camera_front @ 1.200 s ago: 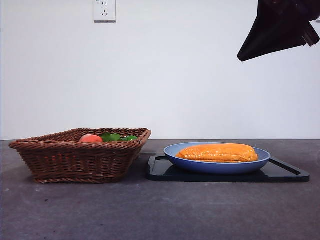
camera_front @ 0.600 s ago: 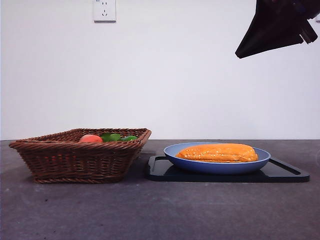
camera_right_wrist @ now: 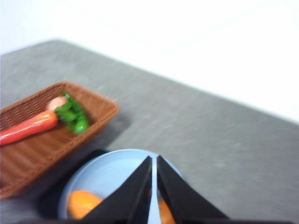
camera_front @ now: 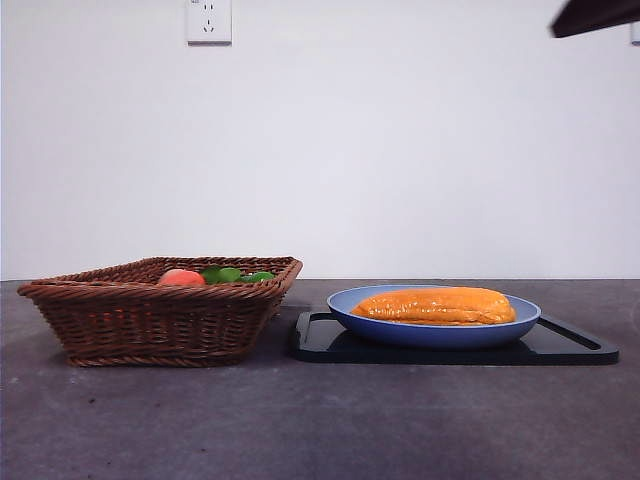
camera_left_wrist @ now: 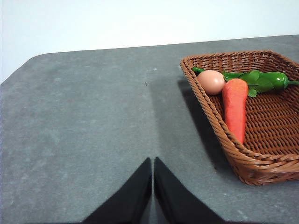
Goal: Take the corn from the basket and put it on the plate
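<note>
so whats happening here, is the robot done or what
The corn lies on the blue plate, which sits on a black tray beside the wicker basket. Nothing is being held. The right pincer is shut and has lifted away above the plate; the left pincer waits shut over the table next to the basket, where a carrot, an egg and greens remain.

A dark grey table with a matte, faintly speckled top is seen. Directly on it, the brown wicker basket is set to one side and a flat black tray just beside it, a narrow gap being left between the two
</note>
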`<state>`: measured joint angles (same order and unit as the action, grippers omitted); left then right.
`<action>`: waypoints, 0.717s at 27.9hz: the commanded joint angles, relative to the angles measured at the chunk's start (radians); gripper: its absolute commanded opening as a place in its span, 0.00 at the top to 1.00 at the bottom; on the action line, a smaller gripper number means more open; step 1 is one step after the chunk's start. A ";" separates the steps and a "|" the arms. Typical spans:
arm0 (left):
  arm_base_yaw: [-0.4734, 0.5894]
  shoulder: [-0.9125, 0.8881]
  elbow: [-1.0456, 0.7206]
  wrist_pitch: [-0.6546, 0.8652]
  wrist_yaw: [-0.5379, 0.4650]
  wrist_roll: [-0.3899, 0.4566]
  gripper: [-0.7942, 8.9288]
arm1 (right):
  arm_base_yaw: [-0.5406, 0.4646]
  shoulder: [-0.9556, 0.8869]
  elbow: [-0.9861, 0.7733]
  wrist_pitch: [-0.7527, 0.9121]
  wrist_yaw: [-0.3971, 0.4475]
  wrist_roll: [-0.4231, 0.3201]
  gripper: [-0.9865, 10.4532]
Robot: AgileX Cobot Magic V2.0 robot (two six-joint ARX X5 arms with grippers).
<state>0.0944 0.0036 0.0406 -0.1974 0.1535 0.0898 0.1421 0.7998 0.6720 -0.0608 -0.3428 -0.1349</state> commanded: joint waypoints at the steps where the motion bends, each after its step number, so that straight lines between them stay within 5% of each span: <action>1: 0.004 -0.001 -0.023 -0.014 -0.002 -0.005 0.91 | -0.072 -0.135 -0.142 0.092 0.004 0.003 0.91; 9: 0.004 -0.001 -0.023 -0.014 -0.002 -0.005 0.91 | -0.182 -0.491 -0.424 0.143 0.158 0.008 0.91; 20: 0.004 -0.001 -0.023 -0.014 -0.002 -0.005 0.91 | -0.206 -0.719 -0.642 0.143 0.220 0.059 0.91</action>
<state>0.0944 0.0036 0.0406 -0.1970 0.1535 0.0898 -0.0612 0.0868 0.0387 0.0715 -0.1268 -0.1028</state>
